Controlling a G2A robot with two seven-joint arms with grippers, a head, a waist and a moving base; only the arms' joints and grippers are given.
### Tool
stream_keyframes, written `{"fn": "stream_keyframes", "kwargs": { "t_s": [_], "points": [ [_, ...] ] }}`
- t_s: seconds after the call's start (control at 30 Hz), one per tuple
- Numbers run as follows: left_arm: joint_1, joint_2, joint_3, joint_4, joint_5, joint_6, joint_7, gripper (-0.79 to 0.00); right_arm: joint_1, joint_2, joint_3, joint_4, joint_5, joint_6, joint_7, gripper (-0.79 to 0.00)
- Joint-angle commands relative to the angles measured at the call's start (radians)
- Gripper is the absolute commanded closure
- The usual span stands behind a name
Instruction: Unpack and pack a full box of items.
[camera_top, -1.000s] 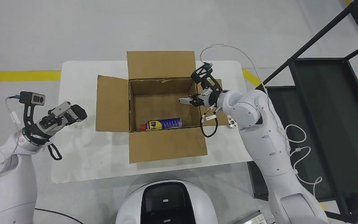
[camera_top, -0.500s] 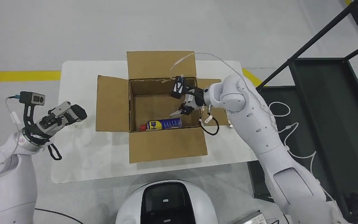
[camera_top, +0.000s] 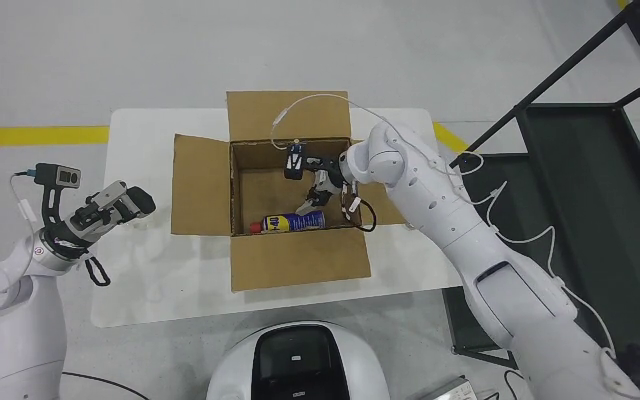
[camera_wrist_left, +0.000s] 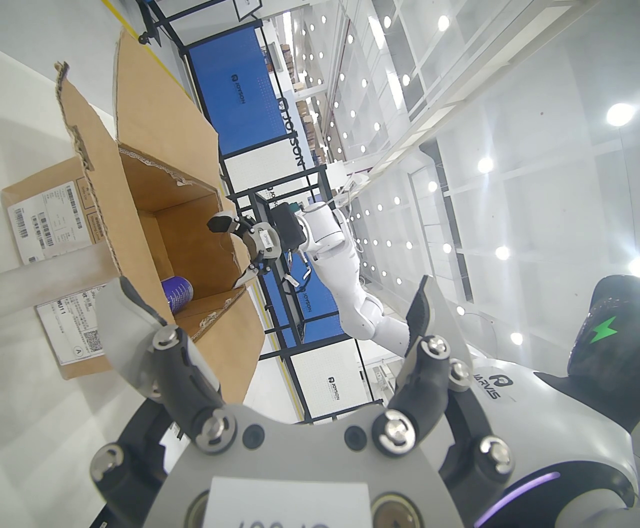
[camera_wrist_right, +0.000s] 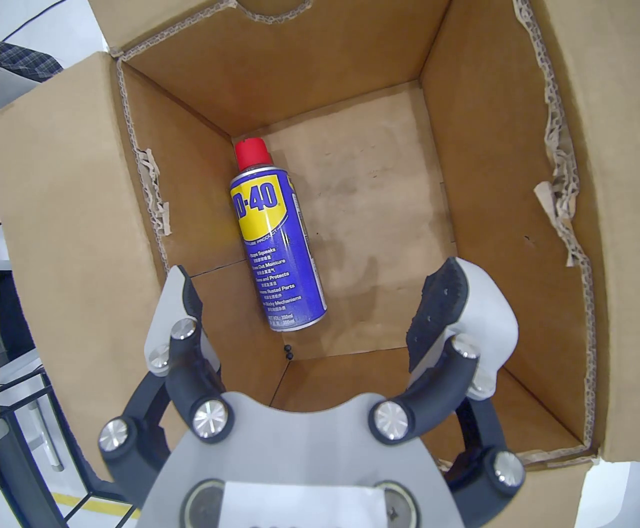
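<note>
A: Checking the right gripper (camera_wrist_right: 315, 270): how wide?
B: Fingers spread wide, gripping nothing. It hangs over the open cardboard box (camera_top: 300, 262), pointing down at the spray can (camera_wrist_right: 275, 240), with the arm stretched in from the box's right side.
A: And the can?
B: Lying on its side on the box floor, beside the near wall.
A: Left gripper (camera_top: 125, 205)?
B: Also wide open and empty, over the table's (camera_top: 150, 280) left edge, well apart from the box.

Bright, even overhead light covers the white tabletop (camera_top: 150, 140), leaving only soft shadows. The inside of the open brown cardboard box (camera_top: 200, 185) sits darker than its flaps. In the left wrist view, rows of round ceiling lamps (camera_wrist_left: 485, 165) flare white, and straight lines bow toward the edges.
</note>
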Motion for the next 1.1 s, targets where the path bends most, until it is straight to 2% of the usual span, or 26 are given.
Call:
{"fn": "stream_keyframes", "kwargs": {
  "t_s": [0.0, 0.2, 0.4, 0.7, 1.07],
  "points": [
    [0.0, 0.0, 0.0, 0.0, 0.0, 0.0, 0.0, -0.785, -0.003, 0.0, -0.001, -0.002, -0.002, 0.005, -0.004, -0.785],
    [0.0, 0.0, 0.0, 0.0, 0.0, 0.0, 0.0, -0.785, -0.004, -0.009, -0.053, -0.018, -0.054, 0.055, 0.011, -0.785],
    [0.0, 0.0, 0.0, 0.0, 0.0, 0.0, 0.0, -0.785, 0.039, -0.042, -0.138, 0.068, -0.04, 0.049, 0.021, -0.785],
    [0.0, 0.0, 0.0, 0.0, 0.0, 0.0, 0.0, -0.785, 0.116, -0.12, -0.27, 0.231, -0.044, 0.051, 0.001, -0.785],
    [0.0, 0.0, 0.0, 0.0, 0.0, 0.0, 0.0, -0.785, 0.179, -0.237, -0.396, 0.437, -0.044, 0.033, -0.049, -0.785]
  ]
}}
